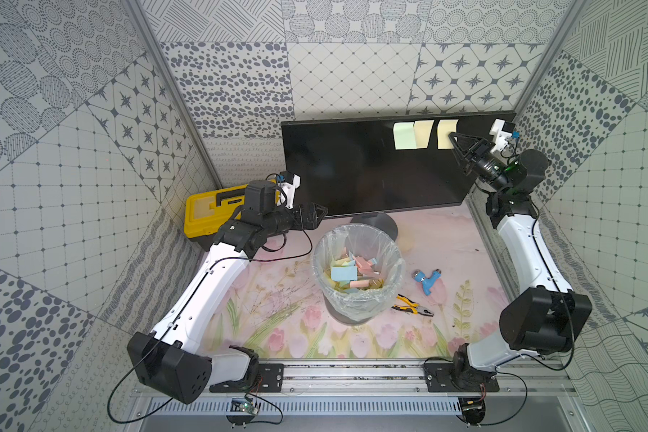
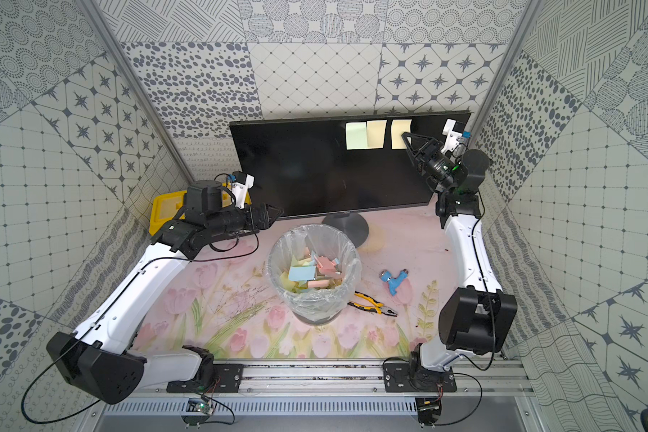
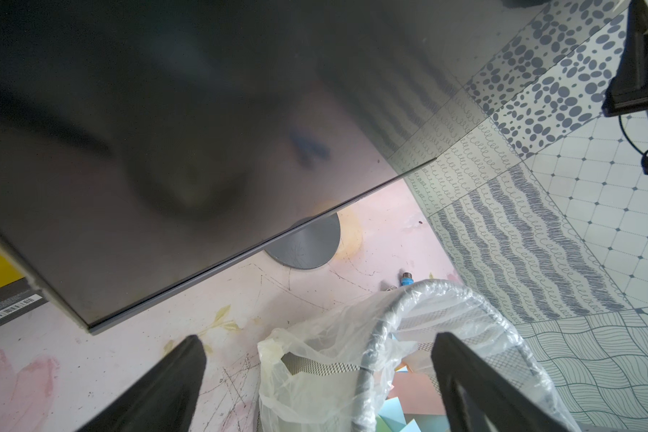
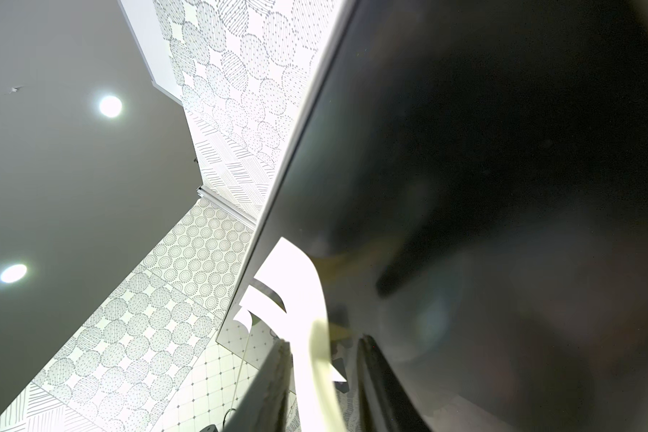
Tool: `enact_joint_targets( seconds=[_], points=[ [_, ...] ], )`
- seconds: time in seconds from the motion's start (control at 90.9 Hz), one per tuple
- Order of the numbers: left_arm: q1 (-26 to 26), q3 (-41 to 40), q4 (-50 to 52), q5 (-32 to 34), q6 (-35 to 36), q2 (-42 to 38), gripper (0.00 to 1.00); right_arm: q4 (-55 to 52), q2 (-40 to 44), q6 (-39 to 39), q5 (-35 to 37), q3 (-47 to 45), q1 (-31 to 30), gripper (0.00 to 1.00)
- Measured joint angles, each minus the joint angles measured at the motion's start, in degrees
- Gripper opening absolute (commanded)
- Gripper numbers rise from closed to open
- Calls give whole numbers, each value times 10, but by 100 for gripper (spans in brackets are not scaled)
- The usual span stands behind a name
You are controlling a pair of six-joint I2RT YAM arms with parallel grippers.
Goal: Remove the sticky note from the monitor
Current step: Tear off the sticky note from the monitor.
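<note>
The monitor (image 1: 352, 168) (image 2: 315, 168) stands at the back, its screen black. Three sticky notes hang at its upper right: a green one (image 1: 403, 136), a yellow one (image 1: 423, 134) and the rightmost yellow sticky note (image 1: 446, 131) (image 2: 400, 131). My right gripper (image 1: 455, 144) (image 2: 406, 140) is at that note's lower right corner. In the right wrist view the curled sticky note (image 4: 296, 284) runs between the narrowed jaws of the gripper (image 4: 324, 344); a slit shows beside one finger, so whether it is pinched is unclear. My left gripper (image 1: 324, 215) (image 3: 317, 348) is open and holds nothing, by the monitor's lower left corner.
A mesh bin (image 1: 358, 226) with a plastic liner and several used notes stands in front of the round stand base (image 1: 388, 224). A yellow toolbox (image 1: 203, 213) sits at the back left. Pliers (image 1: 412, 306) and a blue pipe fitting (image 1: 425, 279) lie right of the bin.
</note>
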State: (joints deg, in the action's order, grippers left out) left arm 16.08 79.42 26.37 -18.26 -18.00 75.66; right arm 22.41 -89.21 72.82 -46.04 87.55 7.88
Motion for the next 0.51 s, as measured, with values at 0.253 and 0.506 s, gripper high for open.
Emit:
enact_joint_targets(
  seconds=[0.253, 0.506],
  points=[
    [2, 0, 0, 0, 0, 3, 99, -15, 0, -18, 0, 0, 0, 1],
    [3, 4, 0, 0, 0, 10, 99, -31, 13, -37, 0, 1, 0, 0]
  ],
)
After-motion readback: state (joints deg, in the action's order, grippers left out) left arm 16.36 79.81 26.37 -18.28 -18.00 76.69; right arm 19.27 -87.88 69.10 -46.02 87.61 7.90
